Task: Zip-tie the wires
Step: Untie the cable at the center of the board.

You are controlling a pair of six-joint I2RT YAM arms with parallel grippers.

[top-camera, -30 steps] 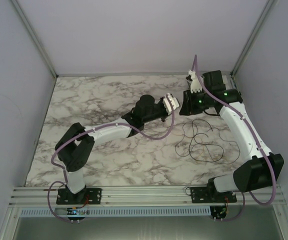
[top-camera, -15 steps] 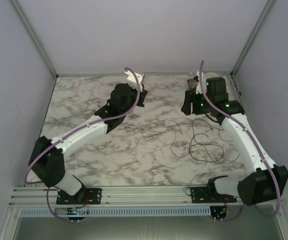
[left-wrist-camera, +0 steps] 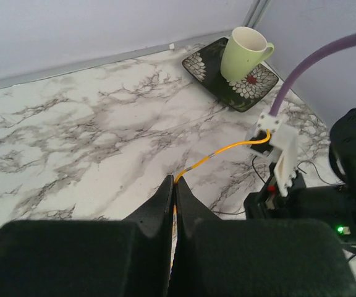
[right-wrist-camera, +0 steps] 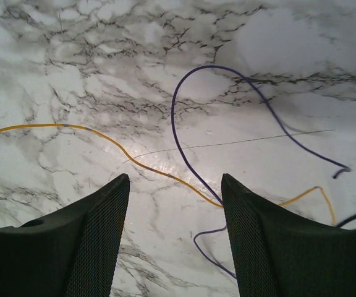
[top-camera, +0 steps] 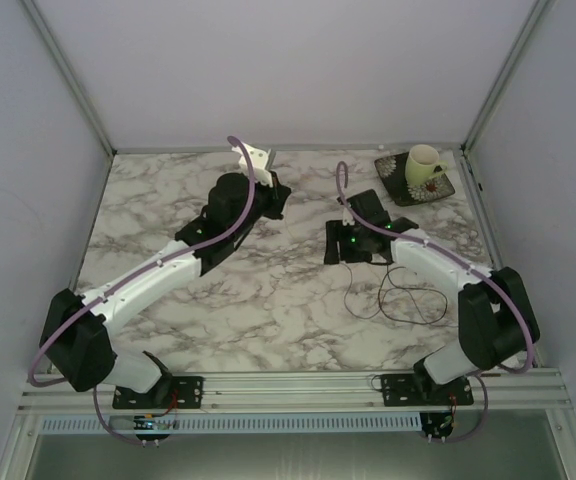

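The wires show in the top view as thin dark loops (top-camera: 409, 296) on the marble table, right of centre. In the right wrist view they are a yellow wire (right-wrist-camera: 91, 131), a purple wire (right-wrist-camera: 177, 124) and a hair-thin dark strand (right-wrist-camera: 258, 139) lying on the table. My right gripper (right-wrist-camera: 175, 177) is open and empty just above them, over the left end of the loops in the top view (top-camera: 334, 248). My left gripper (left-wrist-camera: 175, 180) is shut on the yellow wire (left-wrist-camera: 227, 150), which runs from its jaws toward the right arm. In the top view the left gripper (top-camera: 278, 195) is at the back, left of centre.
A pale green mug (top-camera: 424, 164) stands on a dark flowered plate (top-camera: 396, 187) in the back right corner; both show in the left wrist view too, mug (left-wrist-camera: 247, 44) and plate (left-wrist-camera: 210, 60). The right arm's wrist (left-wrist-camera: 308, 204) is close to the left gripper's right.
My left arm has swung from the table's centre to the back left. My right arm has come down from the back right corner to the wires, uncovering the mug and plate.
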